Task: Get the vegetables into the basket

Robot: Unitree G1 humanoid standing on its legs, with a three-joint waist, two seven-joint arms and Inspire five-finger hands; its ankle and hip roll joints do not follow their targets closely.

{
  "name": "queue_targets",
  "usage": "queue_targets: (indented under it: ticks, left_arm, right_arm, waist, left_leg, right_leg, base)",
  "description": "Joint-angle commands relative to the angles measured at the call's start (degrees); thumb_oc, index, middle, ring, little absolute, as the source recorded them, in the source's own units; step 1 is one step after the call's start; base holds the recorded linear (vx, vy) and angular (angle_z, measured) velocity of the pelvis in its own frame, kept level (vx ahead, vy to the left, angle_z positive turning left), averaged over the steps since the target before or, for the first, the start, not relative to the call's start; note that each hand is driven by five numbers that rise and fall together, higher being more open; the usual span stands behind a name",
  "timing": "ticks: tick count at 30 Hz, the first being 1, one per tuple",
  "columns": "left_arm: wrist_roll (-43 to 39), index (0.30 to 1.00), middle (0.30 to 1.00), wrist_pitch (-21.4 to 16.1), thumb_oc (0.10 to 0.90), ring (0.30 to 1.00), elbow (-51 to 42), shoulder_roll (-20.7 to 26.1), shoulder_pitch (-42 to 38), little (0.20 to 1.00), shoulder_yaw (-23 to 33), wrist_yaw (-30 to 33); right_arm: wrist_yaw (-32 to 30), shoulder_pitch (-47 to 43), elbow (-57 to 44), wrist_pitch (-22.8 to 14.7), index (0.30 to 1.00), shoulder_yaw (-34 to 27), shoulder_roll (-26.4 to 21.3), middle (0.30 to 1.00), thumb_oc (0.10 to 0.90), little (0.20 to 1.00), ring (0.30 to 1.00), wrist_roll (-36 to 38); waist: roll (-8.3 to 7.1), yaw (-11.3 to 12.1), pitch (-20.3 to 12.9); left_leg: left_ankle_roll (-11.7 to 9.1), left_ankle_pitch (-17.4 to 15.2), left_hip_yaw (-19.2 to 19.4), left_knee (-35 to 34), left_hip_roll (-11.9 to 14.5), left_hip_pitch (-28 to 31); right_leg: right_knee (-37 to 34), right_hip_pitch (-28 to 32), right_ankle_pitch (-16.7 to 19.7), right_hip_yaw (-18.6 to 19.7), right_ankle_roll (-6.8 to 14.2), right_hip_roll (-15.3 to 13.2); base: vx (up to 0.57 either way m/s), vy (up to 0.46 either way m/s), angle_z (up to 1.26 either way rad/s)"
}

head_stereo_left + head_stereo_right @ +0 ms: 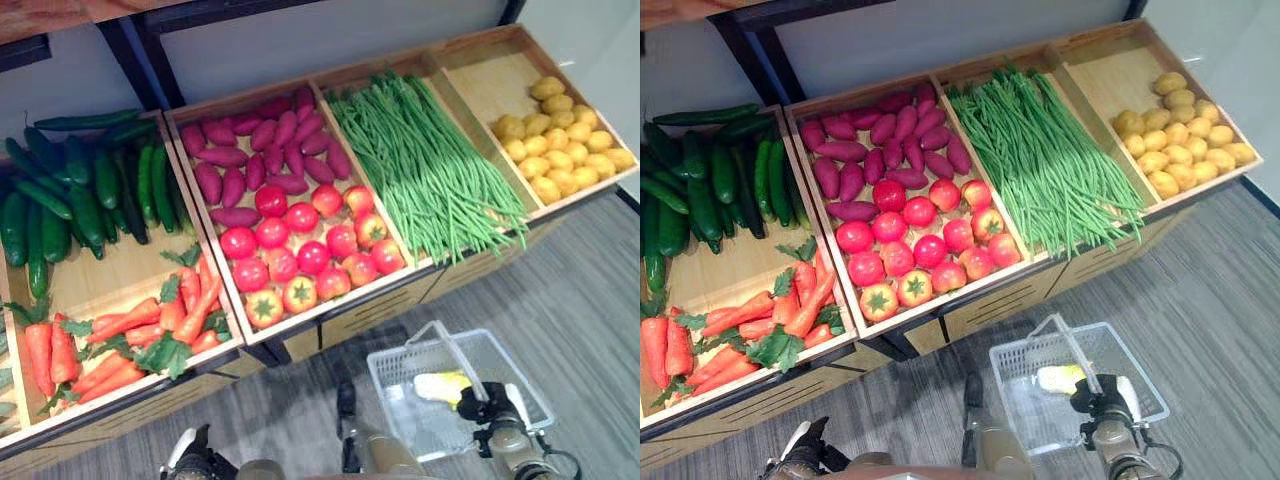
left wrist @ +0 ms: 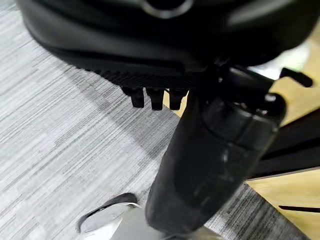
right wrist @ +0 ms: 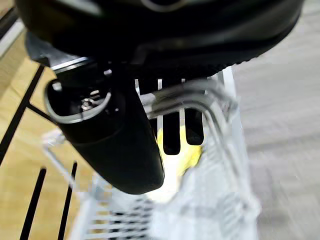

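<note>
carrying the basket (image 1: 455,390) by its handle (image 3: 192,97), the right hand (image 1: 487,405) has its fingers curled round the bar, so the basket hangs directly beneath that hand, over the floor (image 1: 560,300) in front of the display shelf (image 1: 380,300). one yellow item (image 1: 440,385) lies inside the basket, just below the fingers. the left hand (image 2: 155,97) sits low, near the floor and close to the shelf front; its fingers are spread wide open with nothing between them. the vegetables are well ahead of both hands, in the shelf compartments: cucumbers (image 1: 70,195) and carrots (image 1: 120,340) nearest the left hand's side, sweet potatoes (image 1: 260,150) and tomatoes (image 1: 300,250) in the middle, green beans (image 1: 430,170) and potatoes (image 1: 560,140) on the right hand's side. risk, as a judgement: the hold on the handle is a hook over a thin bar, so a swing of the arm could let the basket tilt and spill its content, or slide off the fingers. a second risk is collision: the basket hangs near the shelf's lower front edge, and a forward reach could knock it against the wood. a third risk is that the left hand, starting low, could strike the shelf lip when raised toward the produce. round tomatoes may roll if nudged. no brand, label or legible writing can be made out on the basket, the shelf or the produce.
</note>
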Motion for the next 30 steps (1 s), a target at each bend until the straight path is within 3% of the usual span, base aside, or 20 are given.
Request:
queue_targets:
  ticks: [1,3,4,8,16,23,30]
  left_arm:
    - [-1.1,1.000,1.000,0.0,0.900,1.000,0.9,0.6,-2.1,1.000,-0.8,0.9]
    - [0.0,1.000,1.000,0.3,0.900,1.000,0.0,0.1,-3.6,1.000,-2.9,0.9]
    - [0.1,1.000,1.000,0.3,0.900,1.000,-0.2,0.1,-4.0,1.000,-3.3,1.1]
    - [0.6,1.000,1.000,0.5,0.900,1.000,0.2,0.3,-2.9,1.000,-3.1,1.1]
    - [-0.3,1.000,1.000,0.3,0.900,1.000,0.5,0.7,-1.9,1.000,-1.9,0.7]
    - [-0.9,1.000,1.000,0.1,0.900,1.000,1.6,1.2,-1.0,1.000,-0.2,0.8]
    - [-9.1,1.000,1.000,0.2,0.900,1.000,4.0,1.3,0.3,1.000,8.6,3.6]
  right_arm:
    - [-3.0,2.0,-0.1,-2.9,0.300,-2.5,-3.7,0.300,0.400,0.300,0.300,2.4]
    - [-3.6,3.5,1.3,-2.5,0.300,-4.1,-3.9,0.300,0.400,0.300,0.300,3.5]
    - [-4.1,3.8,1.8,-2.4,0.300,-4.6,-3.9,0.300,0.400,0.300,0.300,3.8]
    - [-3.9,4.7,5.6,-1.2,0.300,-5.1,-3.4,0.300,0.400,0.300,0.300,3.0]
    - [-3.6,4.7,9.1,0.4,0.300,-5.6,-2.3,0.300,0.400,0.300,0.300,1.6]
    - [-3.8,3.9,10.8,0.6,0.300,-4.9,-1.3,0.300,0.400,0.300,0.300,0.9]
    - [-4.2,4.8,13.2,1.4,0.300,-5.0,-0.7,0.300,0.400,0.300,0.300,-0.5]
  waist:
    - [1.50,-3.5,0.1]
    - [2.15,-4.5,0.4]
    - [2.52,-4.7,0.4]
    - [3.26,-4.5,-0.9]
    - [2.27,-3.6,-1.3]
    - [1.20,-3.1,-2.3]
    - [0.67,-2.2,-3.9]
  left_leg:
    - [2.5,7.9,-1.0,-9.3,1.0,-5.0]
    - [2.0,10.5,7.8,-10.2,3.5,-6.7]
    - [1.7,11.3,9.9,-11.5,4.5,-7.0]
    - [1.8,11.3,10.6,-14.6,4.5,-5.5]
    - [2.7,11.1,10.5,-18.0,2.6,-3.3]
    - [2.7,10.1,10.4,-18.0,1.9,-3.5]
    - [2.2,10.0,10.3,-18.0,2.0,-3.3]
  right_leg:
    - [4.2,3.1,-5.6,0.4,10.0,-7.3]
    - [3.7,5.1,-6.4,-4.0,9.8,-8.8]
    - [3.4,5.5,-6.5,-5.4,10.0,-9.2]
    - [3.0,7.1,-6.3,-6.6,11.0,-9.9]
    - [3.1,8.3,-5.8,-7.0,11.9,-11.5]
    - [-0.5,8.8,-3.1,-6.7,13.1,-12.1]
    - [-2.7,10.0,-2.1,-7.0,13.4,-12.2]
  base:
    - [0.04,-0.232,0.08]
    - [-0.05,-0.106,0.73]
    - [-0.03,0.013,1.21]
    - [0.08,0.091,0.23]
    - [0.03,0.100,0.00]
    - [0.00,0.047,0.03]
    - [0.00,0.008,-0.03]
